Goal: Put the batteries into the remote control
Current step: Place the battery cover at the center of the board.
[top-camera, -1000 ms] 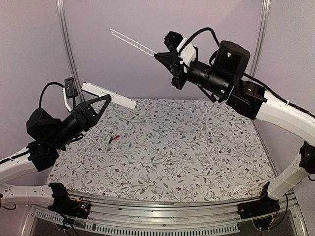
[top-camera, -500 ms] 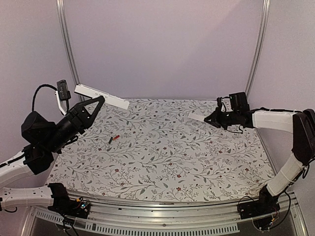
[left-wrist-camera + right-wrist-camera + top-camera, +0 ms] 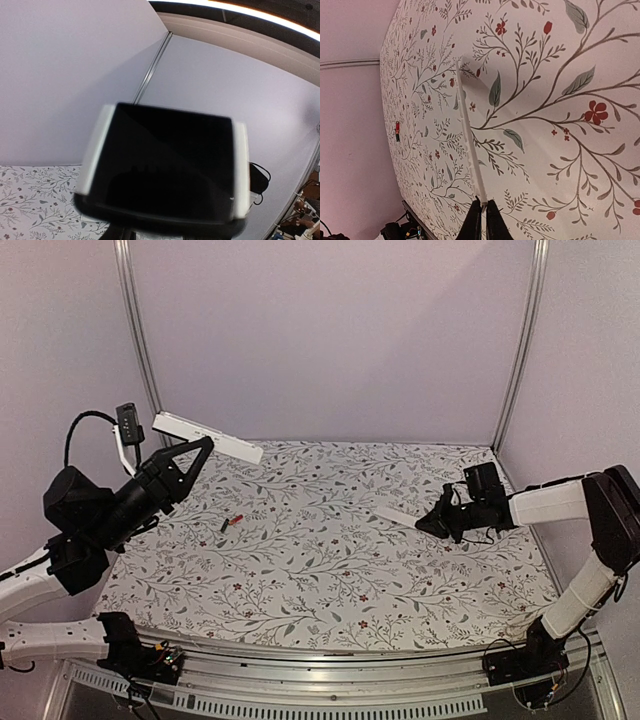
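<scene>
High at left, left hand (image 3: 201, 448) clasping remote control (image 3: 233, 446); right hand (image 3: 432, 523) low, pinching strip (image 3: 396, 513).

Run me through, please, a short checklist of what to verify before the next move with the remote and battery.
1. The left gripper holds the remote control off the table: ok.
2. The right gripper is free to pick: not ok, shut on the cover strip.
3. The cover strip rests on the table: cannot tell, low over it.
4. The battery lies unobstructed on the table: ok.
5. A second battery is located: not ok, only one visible.
6. The remote's compartment is open: ok, cover strip is off.
</scene>
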Robot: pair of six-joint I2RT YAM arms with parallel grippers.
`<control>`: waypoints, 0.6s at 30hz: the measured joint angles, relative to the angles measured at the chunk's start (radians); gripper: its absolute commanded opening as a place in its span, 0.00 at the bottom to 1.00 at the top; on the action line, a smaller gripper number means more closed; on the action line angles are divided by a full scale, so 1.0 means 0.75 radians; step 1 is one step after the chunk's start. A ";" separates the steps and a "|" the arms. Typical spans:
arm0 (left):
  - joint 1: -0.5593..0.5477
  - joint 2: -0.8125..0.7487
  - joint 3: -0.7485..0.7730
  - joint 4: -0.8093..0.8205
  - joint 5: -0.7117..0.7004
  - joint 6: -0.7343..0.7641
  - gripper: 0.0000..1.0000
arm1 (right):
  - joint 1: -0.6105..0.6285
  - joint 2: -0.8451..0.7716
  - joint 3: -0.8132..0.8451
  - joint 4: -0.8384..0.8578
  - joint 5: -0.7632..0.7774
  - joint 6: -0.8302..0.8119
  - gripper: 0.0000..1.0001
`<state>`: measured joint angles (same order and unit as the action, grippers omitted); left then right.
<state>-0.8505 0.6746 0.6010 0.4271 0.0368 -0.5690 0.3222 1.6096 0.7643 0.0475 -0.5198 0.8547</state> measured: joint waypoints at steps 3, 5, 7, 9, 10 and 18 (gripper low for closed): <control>0.000 0.008 0.003 -0.001 0.001 0.011 0.00 | 0.000 0.000 -0.037 -0.001 -0.001 0.015 0.25; 0.000 0.018 0.008 -0.006 0.003 0.017 0.00 | 0.000 0.000 -0.050 -0.006 0.004 0.020 0.37; 0.000 0.027 0.010 -0.010 0.006 0.024 0.00 | 0.000 -0.001 -0.051 -0.019 0.018 0.027 0.49; 0.000 0.029 0.011 -0.018 0.010 0.028 0.00 | -0.001 -0.010 -0.051 -0.045 0.050 0.021 0.60; 0.000 0.029 0.011 -0.025 0.011 0.032 0.00 | -0.001 -0.024 -0.050 -0.072 0.077 0.007 0.64; 0.000 0.078 0.025 -0.075 0.104 0.120 0.00 | 0.251 -0.245 0.227 -0.262 0.466 -0.374 0.99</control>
<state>-0.8505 0.7330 0.6197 0.3710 0.1150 -0.4789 0.5106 1.4261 0.9344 -0.1493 -0.1703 0.5743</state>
